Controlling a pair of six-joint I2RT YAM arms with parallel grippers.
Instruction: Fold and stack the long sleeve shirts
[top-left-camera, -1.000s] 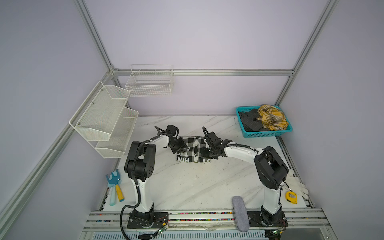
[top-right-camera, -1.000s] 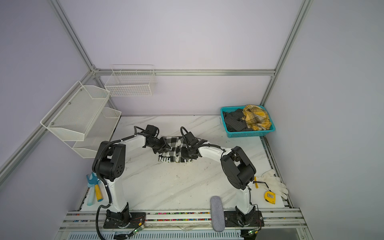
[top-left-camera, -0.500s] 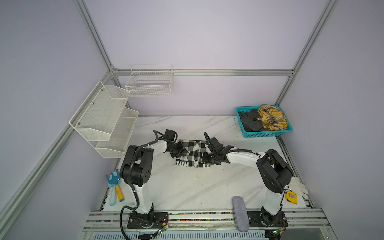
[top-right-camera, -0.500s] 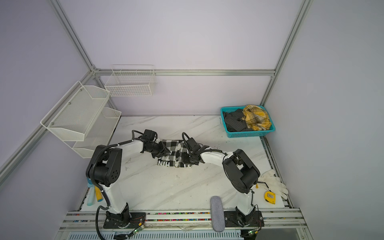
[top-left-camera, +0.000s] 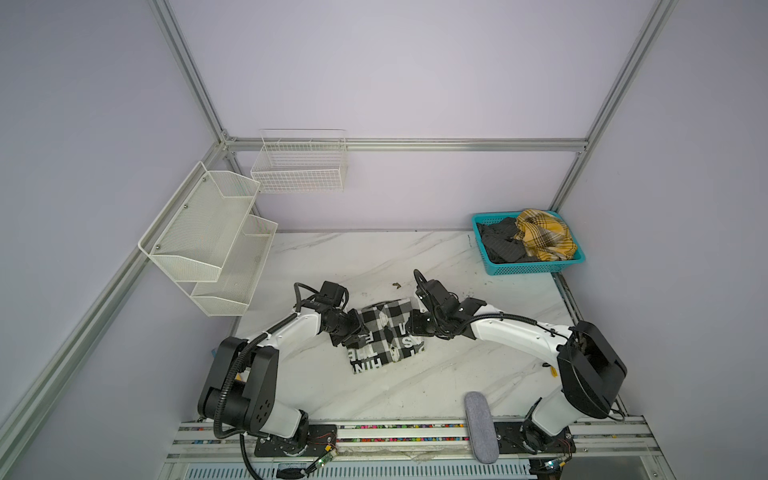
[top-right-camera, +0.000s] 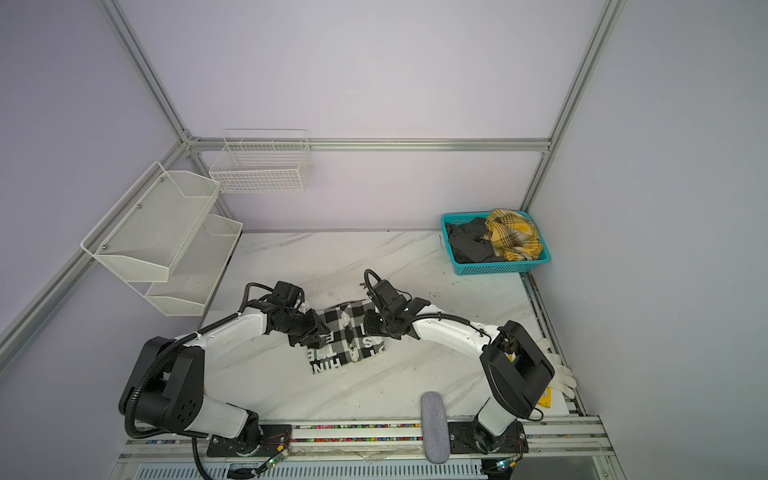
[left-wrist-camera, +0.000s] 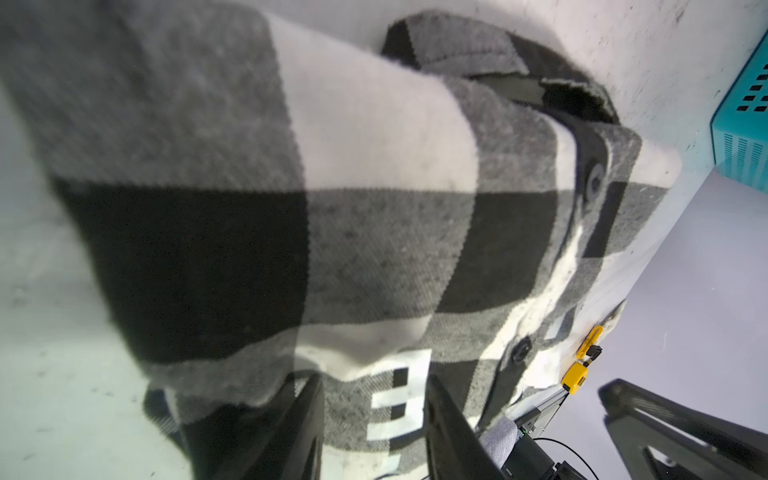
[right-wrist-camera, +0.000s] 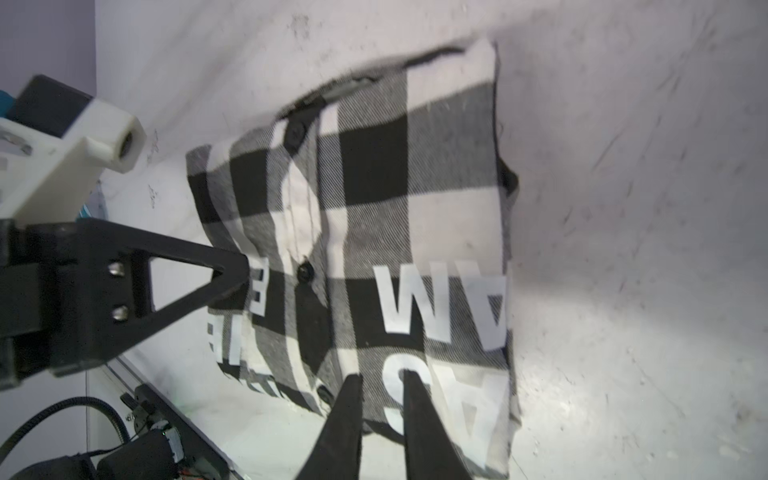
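Observation:
The black-and-white checked long sleeve shirt (top-left-camera: 386, 336) (top-right-camera: 345, 338) lies folded mid-table, collar at the far end and white lettering toward the front. My left gripper (top-left-camera: 352, 333) (left-wrist-camera: 372, 382) is at its left edge. Its jaws stand a little apart on the cloth. My right gripper (top-left-camera: 413, 328) (right-wrist-camera: 380, 378) is at the right edge with its jaws nearly together above the lettered cloth (right-wrist-camera: 415, 208). A yellow plaid shirt (top-left-camera: 544, 235) and a dark grey one (top-left-camera: 498, 245) sit crumpled in the teal basket (top-left-camera: 536, 270).
White mesh shelves (top-left-camera: 208, 237) and a wire basket (top-left-camera: 299, 166) hang on the left and back walls. A grey pad (top-left-camera: 480, 428) lies on the front rail. A white glove (top-right-camera: 557, 370) and a yellow tape measure (left-wrist-camera: 575, 376) lie at the right edge.
Both grippers and the checked shirt between them have come toward the front of the table. The shirt now lies flatter, with more lettering showing.

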